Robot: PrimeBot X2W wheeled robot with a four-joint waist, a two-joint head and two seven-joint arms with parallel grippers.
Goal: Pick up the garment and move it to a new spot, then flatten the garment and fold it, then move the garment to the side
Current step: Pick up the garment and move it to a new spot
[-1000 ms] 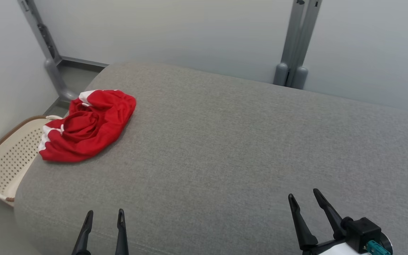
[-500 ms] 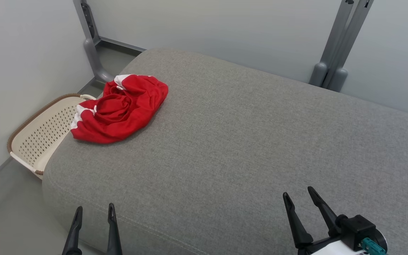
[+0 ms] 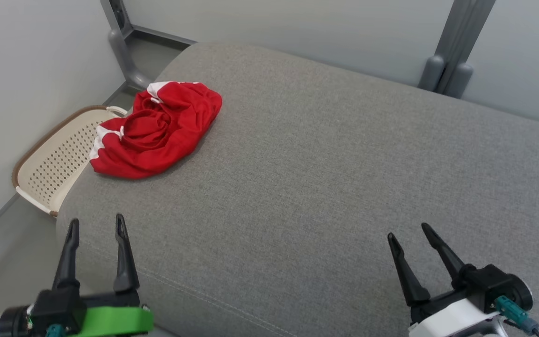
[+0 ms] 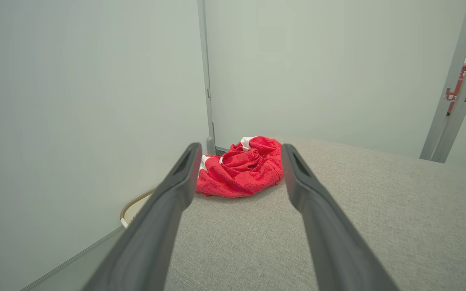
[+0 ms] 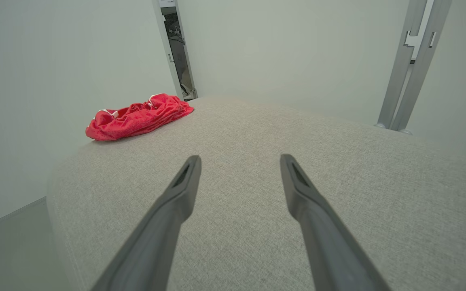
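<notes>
The red garment (image 3: 155, 131) was seen crumpled at the far left corner of the grey padded surface (image 3: 307, 154), just beside the perforated basket (image 3: 47, 171). It lay straight ahead of the left gripper (image 3: 96, 219), framed between that gripper's 2 fingers in the left wrist view, while the right gripper (image 3: 408, 230) was well apart from it across the surface. Both grippers were found with fingers spread apart and nothing between them. The heap's long axis was judged to run diagonally, from the near left edge toward the far middle, with its white trim turned to the basket side, so the left arm was judged the nearer for the pickup.
</notes>
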